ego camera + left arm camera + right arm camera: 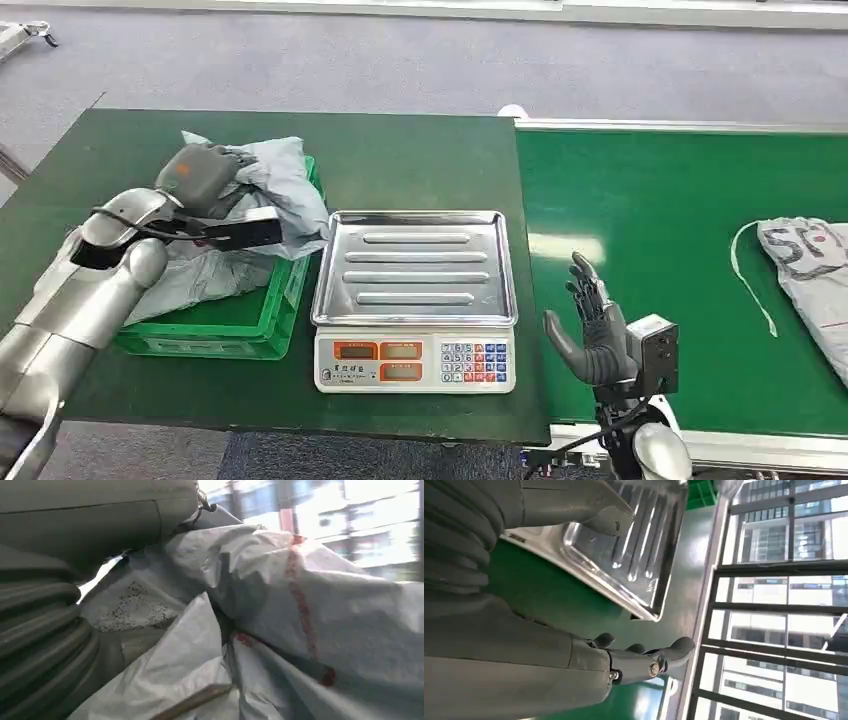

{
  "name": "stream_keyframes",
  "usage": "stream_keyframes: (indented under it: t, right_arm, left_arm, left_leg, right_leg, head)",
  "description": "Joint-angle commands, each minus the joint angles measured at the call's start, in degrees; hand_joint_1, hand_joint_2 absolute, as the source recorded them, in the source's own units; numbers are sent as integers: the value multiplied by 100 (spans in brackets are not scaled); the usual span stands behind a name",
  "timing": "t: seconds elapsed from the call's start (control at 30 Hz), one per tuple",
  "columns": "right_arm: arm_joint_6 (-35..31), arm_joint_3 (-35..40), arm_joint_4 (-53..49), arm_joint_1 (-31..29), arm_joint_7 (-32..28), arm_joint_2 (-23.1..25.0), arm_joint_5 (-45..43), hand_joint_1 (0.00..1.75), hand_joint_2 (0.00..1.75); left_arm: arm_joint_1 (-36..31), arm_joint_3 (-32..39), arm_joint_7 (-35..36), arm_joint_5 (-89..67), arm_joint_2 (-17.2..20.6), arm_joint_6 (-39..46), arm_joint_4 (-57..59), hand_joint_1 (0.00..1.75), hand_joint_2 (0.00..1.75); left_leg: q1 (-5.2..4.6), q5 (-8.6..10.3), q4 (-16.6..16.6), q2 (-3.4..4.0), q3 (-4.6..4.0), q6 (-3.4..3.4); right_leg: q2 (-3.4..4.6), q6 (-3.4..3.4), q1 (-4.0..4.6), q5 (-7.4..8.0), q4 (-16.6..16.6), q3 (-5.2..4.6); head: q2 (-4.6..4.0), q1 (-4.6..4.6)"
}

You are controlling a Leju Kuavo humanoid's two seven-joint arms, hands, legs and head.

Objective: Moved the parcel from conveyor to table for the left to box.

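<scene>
Left hand [200, 175]: over the green crate [240, 325], pressed into crumpled grey bags [285, 185]; grip on a bag or mere rest on top impossible to tell, fingers hidden in both the head and left wrist views.
Right hand [590, 325]: empty, fingers spread and pointing up, at the near edge of the conveyor belt [680, 230], just beside the scale [415, 300].
Parcel [810, 270]: grey bag with dark lettering, flat on the belt at the far right, well apart from the right hand, partly cut off by the frame edge.
Step in hand: probably the left hand's handling of the grey bags in the crate.
Picking up the belt parcel well: low approach from above, fingers kept wide until over the bag's bulk; grasp on a gathered fold rather than a flat face, since the film looks slippery and limp; watch for the loose white strip [748, 275] trailing beside the bag; set down on the table clear of the scale tray [415, 265].
Surface: dark green table [420, 160] on the left, brighter green belt on the right, metal rails along the belt's near and far edges.
Room: grey carpet beyond the table; tall windows in the right wrist view.
</scene>
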Motion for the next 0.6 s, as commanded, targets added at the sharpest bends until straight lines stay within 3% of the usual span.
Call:
stream_keyframes:
  t: [0.03,0.1,0.13,0.43,0.6]
  right_arm:
    - [-8,-336,-66,-8,13,54,68,0,175]
    - [-8,-335,-62,-18,14,53,68,0,175]
    - [-8,-329,-26,-44,16,52,71,0,175]
    - [-141,-266,-35,-30,52,-34,162,0,175]
    - [-284,-183,-163,46,145,-63,248,0,175]
  left_arm:
    - [462,1823,-40,-424,-152,-8,1535,86,175]
    - [472,1826,-55,-432,-143,-3,1550,86,175]
    - [473,1820,-119,-455,-139,22,1571,0,175]
    - [200,1887,-269,-604,-515,107,1570,0,175]
    - [564,2244,-290,-100,-834,-12,646,0,175]
  left_leg:
    - [3,-4,-16,11,29,-2]
    - [5,-4,-15,10,27,-2]
    - [3,-3,-13,0,21,-2]
    - [6,6,-12,-32,15,0]
    - [3,3,-4,-24,5,-1]
  right_leg:
    - [2,-6,7,-3,-14,26]
    - [0,-9,13,-4,-16,27]
    - [-8,-10,13,-7,-12,25]
    - [-46,-10,18,-7,-16,32]
    - [-38,-12,14,-4,-8,16]
  head:
    - [0,0]
    - [0,0]
    - [0,-2]
    - [0,0]
    - [0,0]
